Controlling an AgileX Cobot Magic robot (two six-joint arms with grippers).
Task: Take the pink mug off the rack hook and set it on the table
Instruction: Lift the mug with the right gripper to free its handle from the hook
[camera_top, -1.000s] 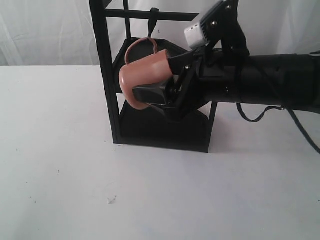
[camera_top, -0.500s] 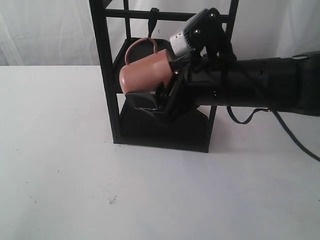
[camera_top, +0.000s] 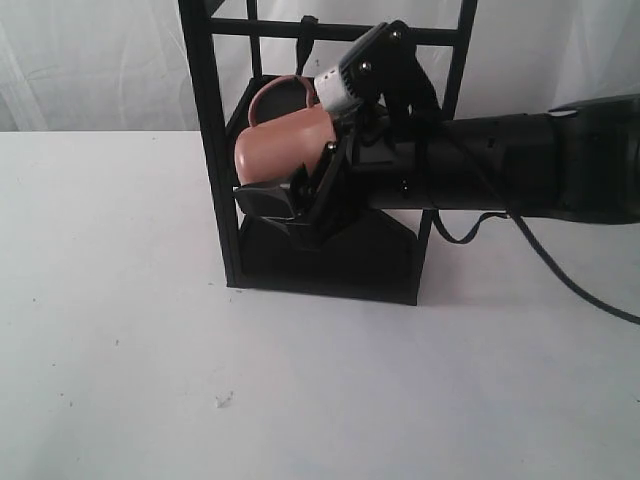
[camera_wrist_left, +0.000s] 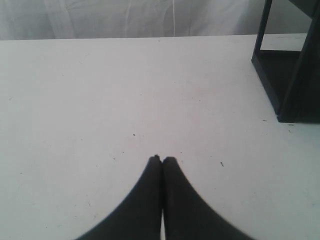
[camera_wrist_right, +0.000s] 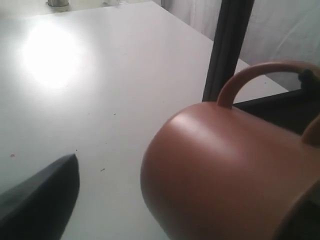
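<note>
The pink mug (camera_top: 280, 150) hangs tilted on its side inside the black rack (camera_top: 213, 140), its loop handle (camera_top: 275, 92) up by the rack hook (camera_top: 307, 40). My right gripper (camera_top: 278, 172) reaches in from the right and stands open around the mug. One finger (camera_top: 268, 200) lies under the body; the other is hidden behind it. In the right wrist view the mug (camera_wrist_right: 230, 170) fills the lower right of the frame, and a strip of table shows between it and one finger (camera_wrist_right: 45, 197). My left gripper (camera_wrist_left: 161, 159) is shut, empty, over the white table (camera_wrist_left: 100, 100).
The rack's base shelf (camera_top: 330, 265) rests on the table (camera_top: 130, 320), and its front post stands just left of the mug. A black cable (camera_top: 560, 275) hangs under the right arm. In the left wrist view the rack's corner (camera_wrist_left: 282, 75) stands to one side.
My right arm has pushed further left into the rack. The mug has been nudged up and lies more level, with the lower finger now reaching past its bottom.
</note>
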